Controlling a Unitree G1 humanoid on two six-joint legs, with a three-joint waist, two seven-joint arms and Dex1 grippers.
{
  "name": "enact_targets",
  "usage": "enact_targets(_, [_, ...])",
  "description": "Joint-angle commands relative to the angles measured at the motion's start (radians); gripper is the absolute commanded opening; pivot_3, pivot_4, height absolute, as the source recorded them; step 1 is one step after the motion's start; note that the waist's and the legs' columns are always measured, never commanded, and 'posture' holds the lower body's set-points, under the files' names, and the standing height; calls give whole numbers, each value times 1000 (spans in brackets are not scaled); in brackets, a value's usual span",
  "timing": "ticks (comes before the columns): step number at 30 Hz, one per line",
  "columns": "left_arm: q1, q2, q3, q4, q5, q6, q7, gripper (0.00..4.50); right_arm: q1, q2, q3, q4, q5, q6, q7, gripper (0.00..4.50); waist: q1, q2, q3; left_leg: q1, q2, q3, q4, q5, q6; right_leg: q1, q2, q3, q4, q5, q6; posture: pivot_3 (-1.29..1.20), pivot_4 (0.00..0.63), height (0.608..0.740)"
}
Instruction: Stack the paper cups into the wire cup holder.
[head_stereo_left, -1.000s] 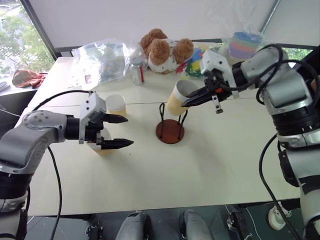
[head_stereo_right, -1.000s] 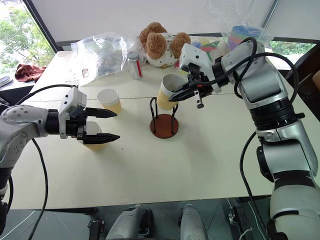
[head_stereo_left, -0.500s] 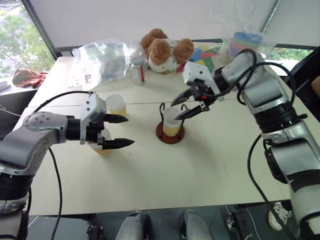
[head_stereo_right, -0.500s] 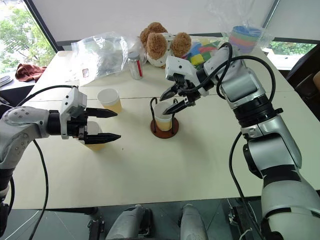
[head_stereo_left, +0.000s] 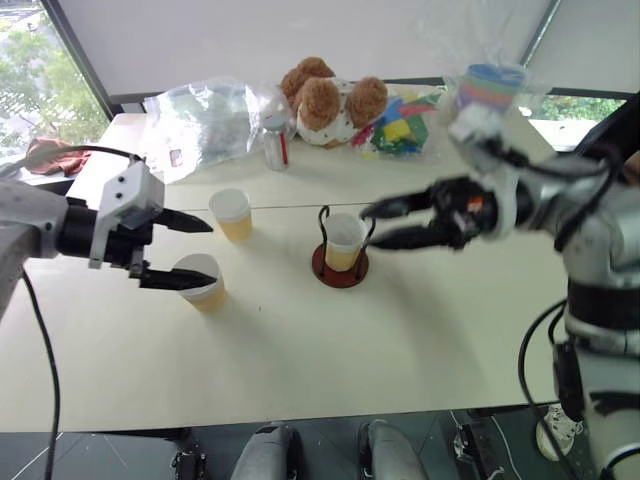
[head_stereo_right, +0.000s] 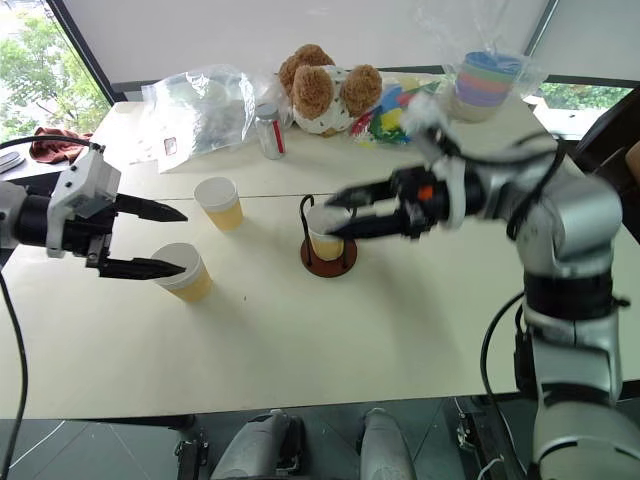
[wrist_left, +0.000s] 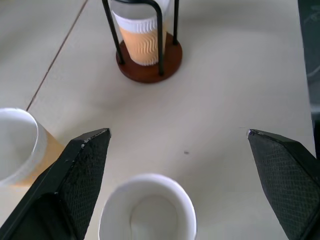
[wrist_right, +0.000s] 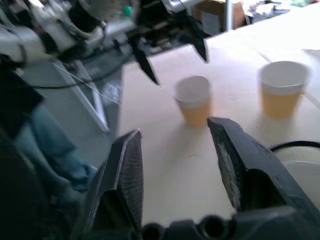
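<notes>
Paper cup (head_stereo_left: 343, 240) inside wire holder (head_stereo_left: 340, 262)

Both head views look down over the table (head_stereo_left: 400, 330); wrist views sit low and close, both showing the loose paper cups (wrist_left: 150, 215).

One paper cup (head_stereo_left: 343, 241) stands upright inside the wire cup holder (head_stereo_left: 340, 268); two others (head_stereo_left: 232, 214) (head_stereo_left: 199, 281) stand on the table.
</notes>
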Motion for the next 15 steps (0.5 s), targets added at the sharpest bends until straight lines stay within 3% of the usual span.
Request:
enact_targets(1, [36,83,38,-8,26,-18,-62,4500,96,2,-46,-138,64,28,-117,2256,0,0,0,0,0,0,0,0,0,0,0,0,0,0,0,0,150,740])
enact_targets(5, [127,121,73,-75,4,12,-75,4500,197,-3,-9,-177,45,-12,-204,2256,0,0,0,1,0,0,1,-3,4,0,0,1,1,0,0,0,150,740])
enact_targets(9, [179,123,57,-78,71,-47,-55,4500,240,27,12,-182,53,-28,-294,2256,1,0,0,1,0,0,1,-2,4,0,0,1,1,0,0,0,150,740])
enact_targets(15, [167,86,-3,-65,137,-98,-30,4500,259,39,-2,-194,108,-22,-363,2256,3,0,0,1,0,0,1,-3,5,0,0,1,1,0,0,0,150,740])
